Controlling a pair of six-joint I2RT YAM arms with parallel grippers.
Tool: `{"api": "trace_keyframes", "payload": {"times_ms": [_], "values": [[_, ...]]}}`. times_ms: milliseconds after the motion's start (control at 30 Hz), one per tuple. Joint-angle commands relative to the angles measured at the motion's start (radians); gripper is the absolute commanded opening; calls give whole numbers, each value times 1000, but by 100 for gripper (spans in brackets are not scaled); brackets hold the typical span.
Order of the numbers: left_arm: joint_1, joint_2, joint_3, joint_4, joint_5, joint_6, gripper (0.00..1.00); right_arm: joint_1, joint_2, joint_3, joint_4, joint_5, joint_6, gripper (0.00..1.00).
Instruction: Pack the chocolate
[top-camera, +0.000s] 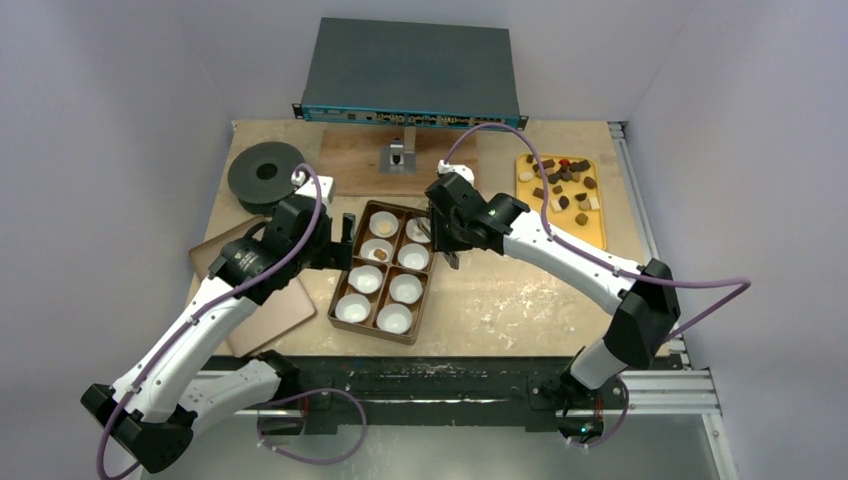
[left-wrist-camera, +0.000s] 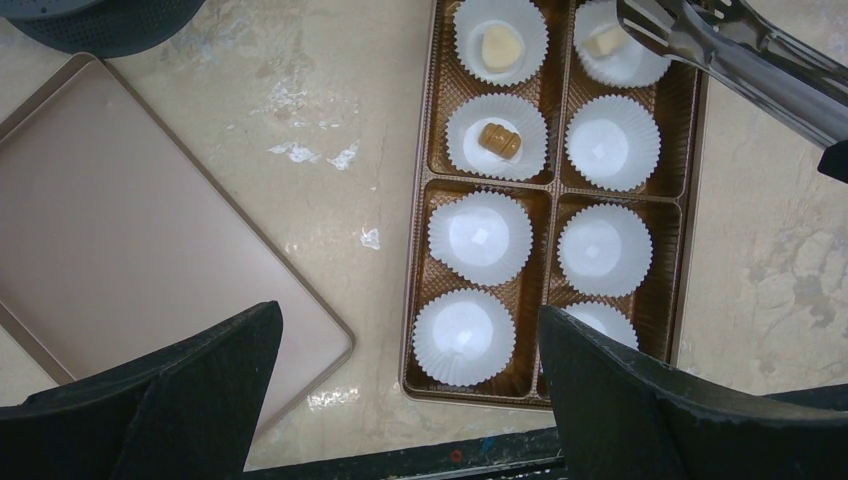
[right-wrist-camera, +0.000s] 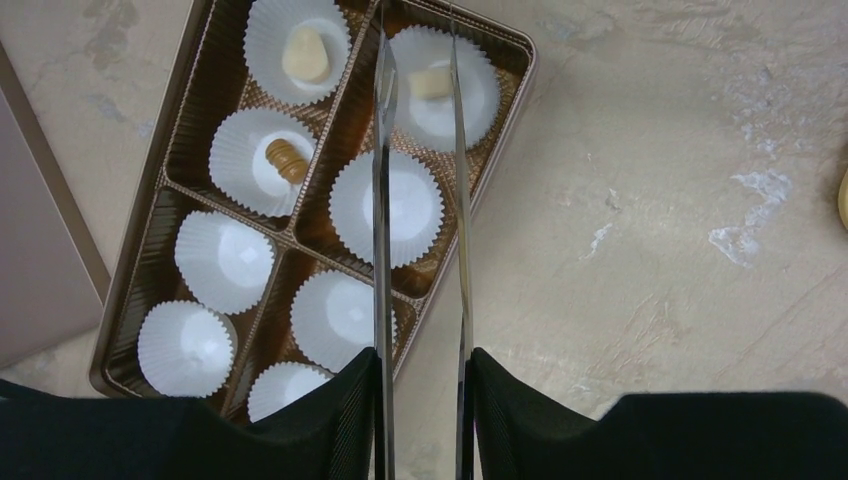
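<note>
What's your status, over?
Left end effector open, empty, at box's left edge. Right end effector shut on tongs, over far-right cup. Three chocolates cupped, five cups empty. Nothing in the way.

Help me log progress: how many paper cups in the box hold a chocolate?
3. A cream piece in the far-left cup, another cream piece in the far-right cup, a tan piece just nearer, left column. The other five cups look empty.

Soft, even light; faint shadows, sharp focus.
</note>
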Motion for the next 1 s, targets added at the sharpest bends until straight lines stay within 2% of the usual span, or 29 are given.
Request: {"api": "trace_keyframes", "payload": {"times_ms": [0,367,733,967], "values": [[4,-6,-7,40,-9,9,100,6,-12,46,16,33,12,40],[5,-8,-10,43,1,7,100,-22,-108,41,-47,103,11,45],[4,-9,-11,51,21,6,100,-305,-316,-141,-70,105,-56,46],[6,-10,-14,57,33,9,100,-487,-353,-231,-35,87,-112,47]]}}
